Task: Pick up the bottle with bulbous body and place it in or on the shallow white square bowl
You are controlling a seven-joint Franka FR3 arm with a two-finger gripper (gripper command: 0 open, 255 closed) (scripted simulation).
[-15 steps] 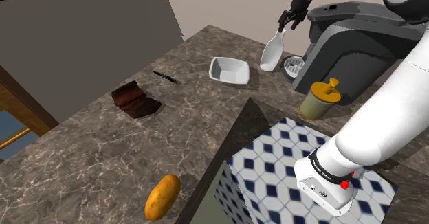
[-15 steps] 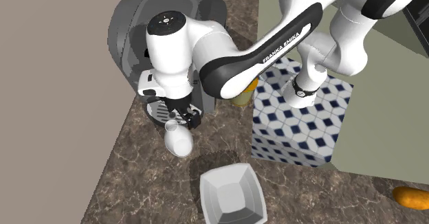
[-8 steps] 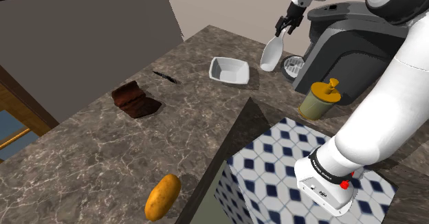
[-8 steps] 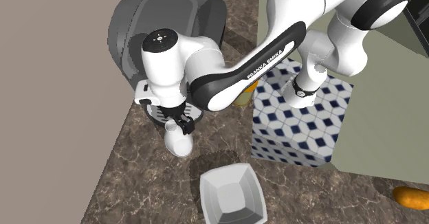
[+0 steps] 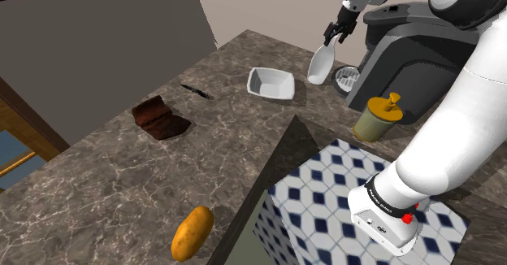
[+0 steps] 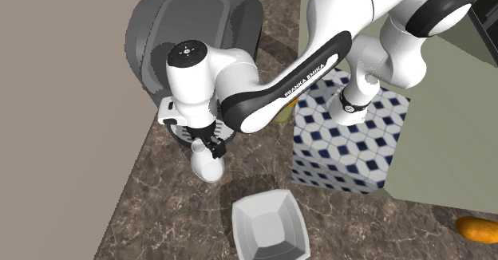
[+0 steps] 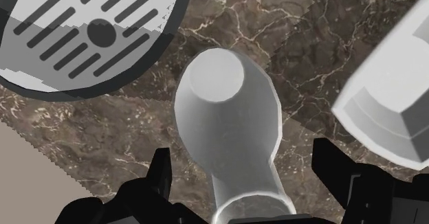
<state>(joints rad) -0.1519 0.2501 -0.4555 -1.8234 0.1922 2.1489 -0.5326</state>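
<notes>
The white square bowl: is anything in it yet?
Empty. The bowl has a bare white inside, and the bottle is apart from it, nearer the grey machine.

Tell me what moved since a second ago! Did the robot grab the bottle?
The arm's hand shifted slightly, bringing the gripper a little lower over the bottle and toward the square bowl. Its fingers stand open on either side of the bottle's neck without touching it, so nothing is grabbed. The bottle, the bowl and the coffee machine stayed put.

One bottle [image 5: 321, 62], one bowl [image 5: 270, 83]
</notes>
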